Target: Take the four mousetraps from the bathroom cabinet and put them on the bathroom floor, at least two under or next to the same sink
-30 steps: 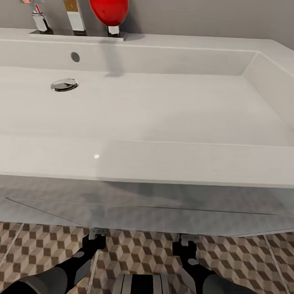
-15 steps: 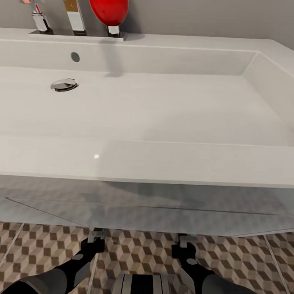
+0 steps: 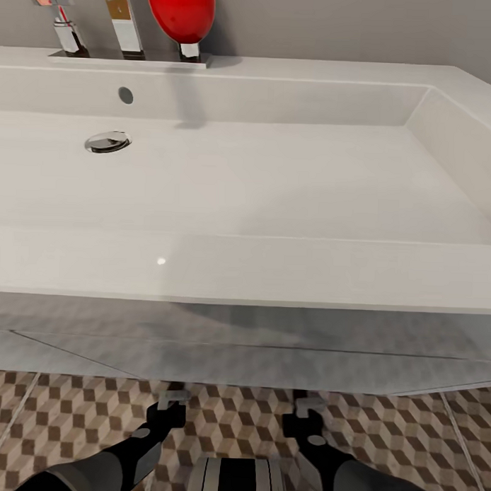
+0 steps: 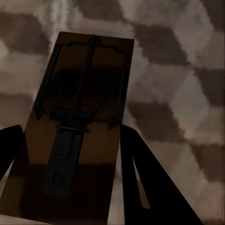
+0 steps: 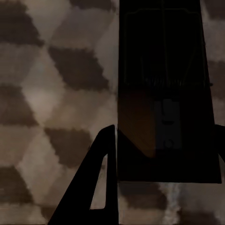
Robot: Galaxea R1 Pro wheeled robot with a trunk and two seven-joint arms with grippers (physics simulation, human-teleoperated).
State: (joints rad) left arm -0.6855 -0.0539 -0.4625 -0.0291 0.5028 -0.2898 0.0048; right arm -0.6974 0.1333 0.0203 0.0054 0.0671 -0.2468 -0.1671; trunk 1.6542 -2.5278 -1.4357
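The wide white sink spans the head view, with the cube-patterned bathroom floor below its front edge. Both arms reach low under that edge. My left gripper is shut on a flat brown mousetrap, which sits between its dark fingers just above the tiles. My right gripper holds a second mousetrap the same way, dark in the sink's shadow, between its fingers. The cabinet is out of view.
A chrome tap, a second chrome fitting and a red rounded object stand at the sink's back. A round drain lies in the basin. The sink's underside hangs close over both grippers.
Both grippers have drawn slightly back toward me and a little inward. The sink and camera have not moved.
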